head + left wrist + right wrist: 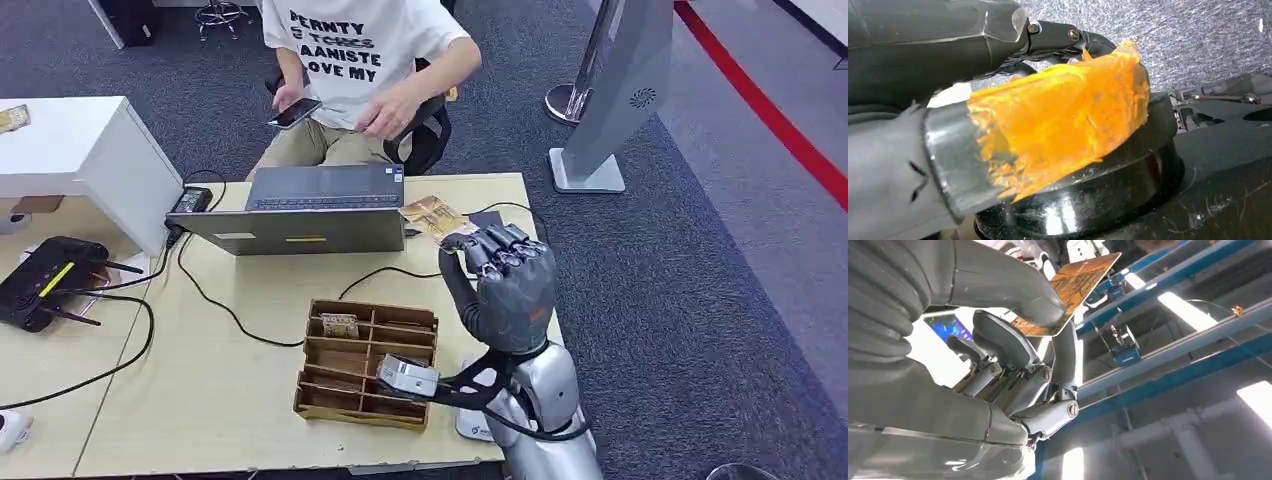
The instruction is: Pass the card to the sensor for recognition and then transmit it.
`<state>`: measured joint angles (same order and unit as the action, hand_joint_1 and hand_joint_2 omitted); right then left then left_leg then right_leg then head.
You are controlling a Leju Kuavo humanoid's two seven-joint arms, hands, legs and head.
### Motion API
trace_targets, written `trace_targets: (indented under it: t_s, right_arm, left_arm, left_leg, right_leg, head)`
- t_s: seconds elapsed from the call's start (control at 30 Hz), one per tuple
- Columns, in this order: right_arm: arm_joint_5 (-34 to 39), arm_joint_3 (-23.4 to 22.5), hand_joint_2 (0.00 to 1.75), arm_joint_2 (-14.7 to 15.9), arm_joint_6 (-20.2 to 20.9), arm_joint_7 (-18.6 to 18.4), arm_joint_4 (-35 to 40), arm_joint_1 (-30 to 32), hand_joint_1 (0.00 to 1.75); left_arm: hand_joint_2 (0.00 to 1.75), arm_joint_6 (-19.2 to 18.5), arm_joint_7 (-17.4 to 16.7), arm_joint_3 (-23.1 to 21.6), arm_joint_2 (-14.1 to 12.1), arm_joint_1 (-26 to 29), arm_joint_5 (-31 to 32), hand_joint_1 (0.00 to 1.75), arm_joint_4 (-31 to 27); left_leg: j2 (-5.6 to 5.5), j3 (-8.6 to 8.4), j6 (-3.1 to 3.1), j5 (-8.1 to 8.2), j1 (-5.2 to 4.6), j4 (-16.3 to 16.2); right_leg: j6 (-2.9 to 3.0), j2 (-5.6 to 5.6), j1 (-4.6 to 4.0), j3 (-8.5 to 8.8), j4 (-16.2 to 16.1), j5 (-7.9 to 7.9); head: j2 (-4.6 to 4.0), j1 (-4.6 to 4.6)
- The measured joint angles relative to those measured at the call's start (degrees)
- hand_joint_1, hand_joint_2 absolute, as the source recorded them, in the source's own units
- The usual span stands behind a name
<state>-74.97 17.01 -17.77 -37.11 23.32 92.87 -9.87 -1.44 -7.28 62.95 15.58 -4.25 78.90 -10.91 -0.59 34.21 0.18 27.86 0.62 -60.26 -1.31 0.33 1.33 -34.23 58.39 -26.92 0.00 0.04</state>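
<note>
My right hand [508, 285] is raised over the table's right side, its back towards me. It pinches a brown-gold patterned card [432, 217] between thumb and fingers, and the card sticks out towards the laptop. In the right wrist view the card [1073, 287] lies under the grey thumb [1013, 290], with the fingers beneath it. A dark flat device [488, 217] lies on the table just right of the card. My left hand [948, 140] hangs low, orange wrapping on its thumb, nothing in it.
A person [370, 60] sits behind the table [200, 400], holding a phone [295, 112]. A grey laptop [310, 210] stands at the far edge. A wooden divided tray [365, 362] holding another card [339, 325] sits near me. Cables cross the table; a black router [50, 280] lies left.
</note>
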Motion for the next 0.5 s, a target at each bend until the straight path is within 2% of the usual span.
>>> trace_targets:
  t_s: [0.07, 0.27, 0.4, 0.5]
  right_arm:
    - [-1.8, 0.8, 1.75, 0.7, 0.0, -4.0, -1.7, -2.5, 1.75]
    - [-5.4, 2.7, 1.75, 3.0, 0.0, -12.0, -7.1, -8.9, 1.75]
    - [-5.7, 3.4, 1.75, 4.0, 0.0, -13.2, -9.5, -11.2, 1.75]
    - [-6.9, 4.0, 1.75, 4.6, 0.0, -16.0, -11.1, -12.7, 1.75]
  left_arm:
    - [0.00, -0.3, 0.0, -0.3, -0.1, 0.0, 0.6, 0.00, 0.0]
    - [0.00, -0.9, -0.2, -1.5, -0.4, -0.1, 1.6, 0.00, 0.0]
    - [0.00, -1.0, -0.2, -1.8, -0.5, -0.1, 1.8, 0.00, 0.0]
    - [0.00, -1.5, -0.2, -2.1, -0.6, -0.1, 2.0, 0.00, 0.0]
  left_leg:
    - [0.01, -0.01, 0.00, 0.00, 0.00, 0.0]
    - [0.00, -0.02, -0.01, -0.02, 0.00, 0.0]
    - [-0.01, -0.01, -0.01, -0.02, 0.00, 0.0]
    - [-0.01, -0.01, -0.01, -0.02, 0.00, 0.0]
  right_leg:
    - [0.00, 0.02, 0.00, -0.02, 0.0, 0.00]
    - [0.01, 0.00, 0.00, 0.00, 0.0, 0.02]
    - [0.01, 0.00, 0.00, 0.00, 0.0, 0.02]
    - [0.01, 0.01, 0.00, -0.01, 0.0, 0.02]
  head:
    - [0.00, 0.00]
    - [0.00, 0.02]
    - [0.00, 0.02]
    - [0.00, 0.00]
